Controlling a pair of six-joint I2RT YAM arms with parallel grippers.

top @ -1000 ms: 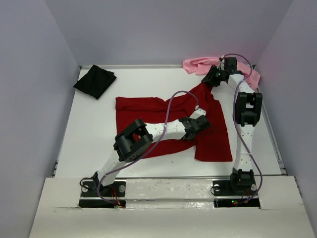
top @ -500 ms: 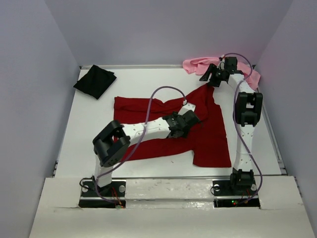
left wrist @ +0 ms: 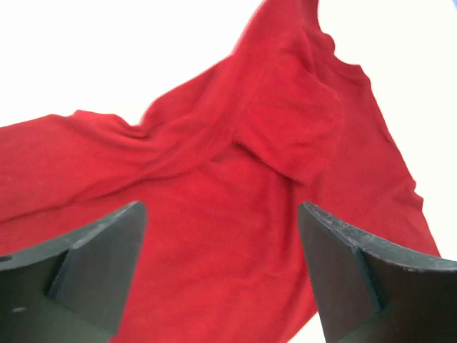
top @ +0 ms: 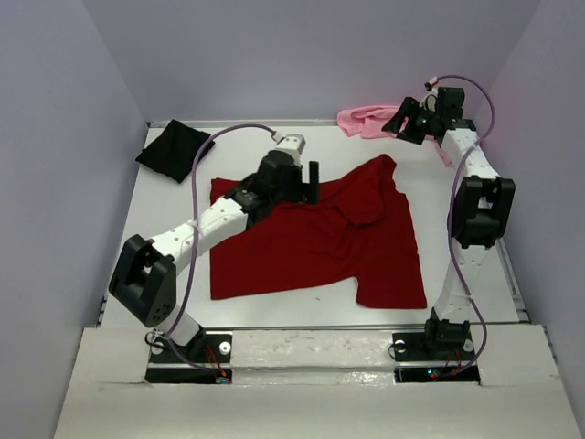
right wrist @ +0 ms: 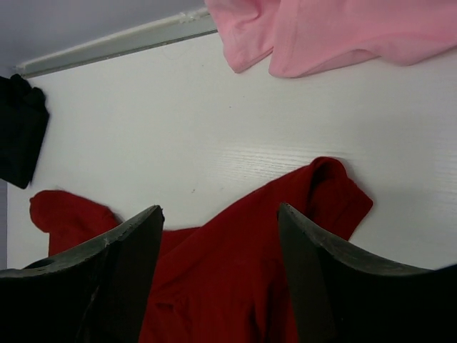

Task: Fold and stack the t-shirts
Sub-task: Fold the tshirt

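Note:
The dark red t-shirt (top: 311, 242) lies spread over the middle of the table, with a sleeve flap (left wrist: 289, 121) folded onto its body. My left gripper (top: 309, 179) hovers above the shirt's far edge, open, with only red cloth (left wrist: 214, 271) seen below its empty jaws (left wrist: 221, 214). My right gripper (top: 409, 122) is raised at the far right, beside the crumpled light pink t-shirt (top: 364, 120). It is open and empty (right wrist: 220, 211), looking down on the red shirt's far corner (right wrist: 328, 189). The black t-shirt (top: 175, 149) sits folded at the far left.
Grey walls close in the table on the left, back and right. A raised rail (right wrist: 114, 44) runs along the far edge. The left arm's cable (top: 206, 155) loops over the table near the black shirt. Bare white tabletop (right wrist: 214, 114) lies between the three shirts.
My left gripper opened, let go of the red cloth and swung from the shirt's middle to its far edge. My right gripper opened and rose back toward the pink shirt.

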